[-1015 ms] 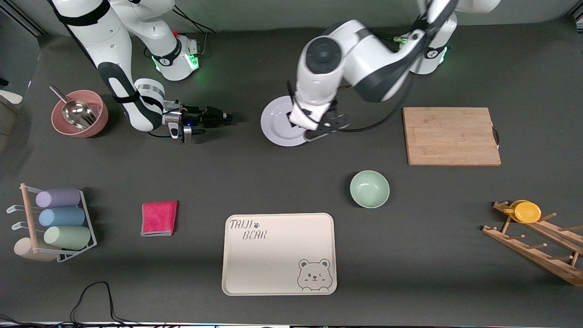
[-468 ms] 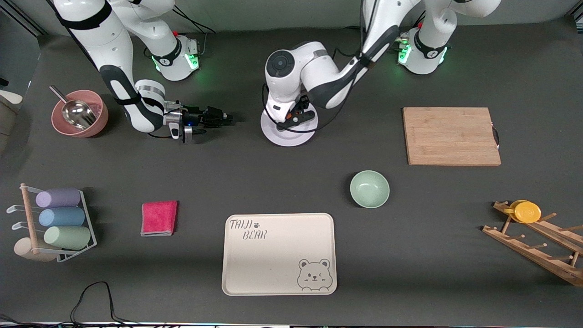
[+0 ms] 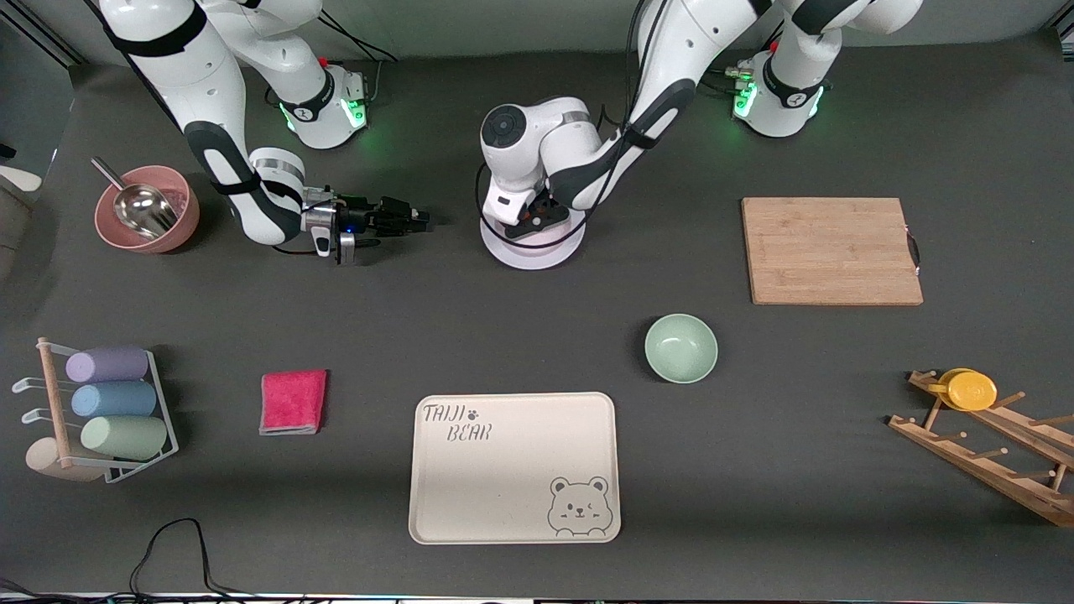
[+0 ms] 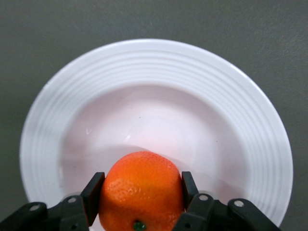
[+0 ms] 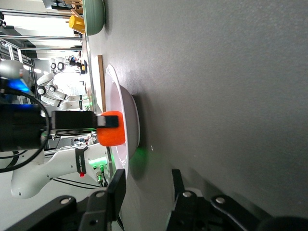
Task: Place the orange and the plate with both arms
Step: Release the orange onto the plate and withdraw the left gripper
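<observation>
— Where's the orange (image 4: 141, 191) right now?

— I've got it clamped between the left gripper's (image 4: 141, 195) fingers (image 4: 93, 191), hanging just over the middle of the plate (image 4: 159, 77). In the right wrist view it sits right at the plate's well; whether it touches I can't tell.

— And the plate?

— Flat on the table (image 3: 436, 319), farther from the front camera than the bear tray (image 3: 514, 468), up near the arm bases. The green bowl (image 3: 680, 348) lies between plate and tray, toward the left arm's end; the cutting board (image 3: 831, 250) is well off to that end too.

— Your other arm?

— Right gripper (image 3: 417, 219) waits low, just beside the plate toward the right arm's end, pointing at it. Its jaws stand apart, holding nothing.
</observation>
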Robot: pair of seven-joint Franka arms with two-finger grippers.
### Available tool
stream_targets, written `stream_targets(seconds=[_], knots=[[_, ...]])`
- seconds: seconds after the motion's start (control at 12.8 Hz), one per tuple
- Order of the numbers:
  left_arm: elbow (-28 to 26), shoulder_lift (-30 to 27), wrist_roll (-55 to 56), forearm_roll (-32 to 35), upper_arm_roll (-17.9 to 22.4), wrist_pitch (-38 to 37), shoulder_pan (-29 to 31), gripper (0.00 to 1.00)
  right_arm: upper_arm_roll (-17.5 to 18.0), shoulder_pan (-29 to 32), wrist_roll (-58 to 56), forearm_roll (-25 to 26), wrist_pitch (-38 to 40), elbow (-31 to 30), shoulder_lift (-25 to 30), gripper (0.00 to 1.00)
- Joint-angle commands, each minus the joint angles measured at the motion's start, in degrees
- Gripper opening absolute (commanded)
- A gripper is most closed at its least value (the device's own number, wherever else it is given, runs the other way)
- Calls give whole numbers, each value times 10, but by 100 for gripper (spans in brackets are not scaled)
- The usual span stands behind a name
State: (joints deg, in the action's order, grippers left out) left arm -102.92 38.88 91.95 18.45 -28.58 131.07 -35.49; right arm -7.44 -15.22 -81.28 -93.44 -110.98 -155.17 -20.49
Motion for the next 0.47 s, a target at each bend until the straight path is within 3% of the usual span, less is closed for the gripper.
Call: stream_targets(seconds=[0.0,0.08,0.16,0.23,0.39], knots=[[5,-2,22,12,8,8,-12,0,-2,-3,-22,-17,7,5,-17,45],[5,-2,23,12,7,8,-11,0,-2,-3,-22,-17,7,5,-18,45],[5,-2,29,12,7,7,-10,93,-2,-3,-22,-17,7,5,-18,45],[6,-3,36,12,8,7,-10,100,-2,-3,-22,-17,7,5,-18,45],[7,-7,36,12,7,2,-6,100,-2,-3,-22,-18,7,5,-18,45]])
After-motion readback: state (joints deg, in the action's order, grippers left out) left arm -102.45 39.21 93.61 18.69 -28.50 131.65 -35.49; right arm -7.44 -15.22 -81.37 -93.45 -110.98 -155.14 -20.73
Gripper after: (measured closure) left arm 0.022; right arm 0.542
